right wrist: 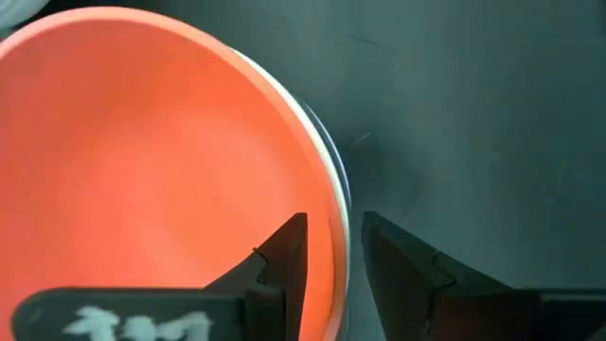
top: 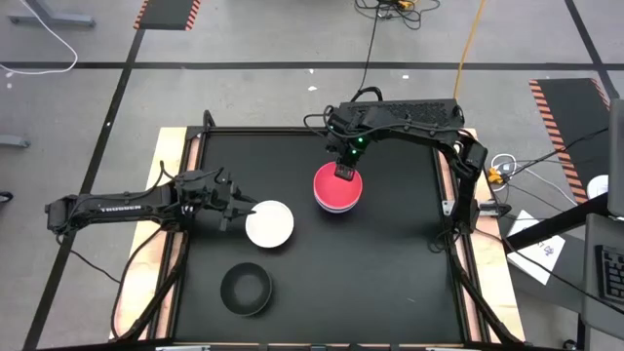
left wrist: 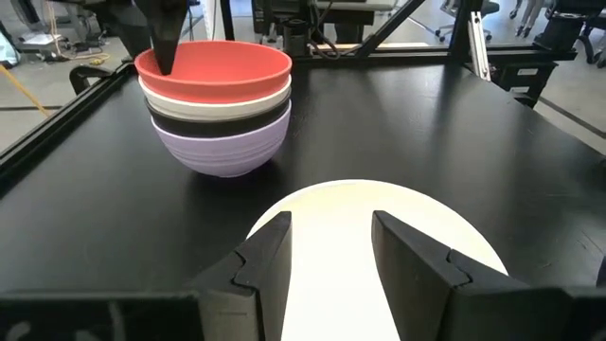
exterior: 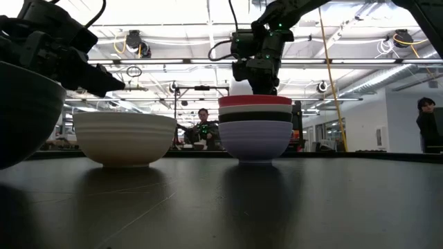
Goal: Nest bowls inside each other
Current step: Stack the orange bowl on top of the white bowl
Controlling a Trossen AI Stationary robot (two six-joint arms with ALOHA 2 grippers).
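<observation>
A stack of nested bowls (top: pixel 338 191) stands mid-table: red on top, then white, black, and lavender at the bottom (left wrist: pixel 220 152). A lone white bowl (top: pixel 270 224) sits to its left, upright on its base. A black bowl (top: pixel 246 290) stands nearer the near edge. My right gripper (right wrist: pixel 335 220) is open at the stack's far rim, with one finger inside the red bowl (right wrist: pixel 142 161) and one outside. My left gripper (left wrist: pixel 331 220) is open just above the left rim of the lone white bowl (left wrist: pixel 365 246).
The black mat (top: pixel 390 273) has free room to the right and near the stack. Raised black edges (top: pixel 166 175) frame the table. Cables and papers lie beyond the right edge (top: pixel 531 239). People (exterior: pixel 202 128) stand in the room behind.
</observation>
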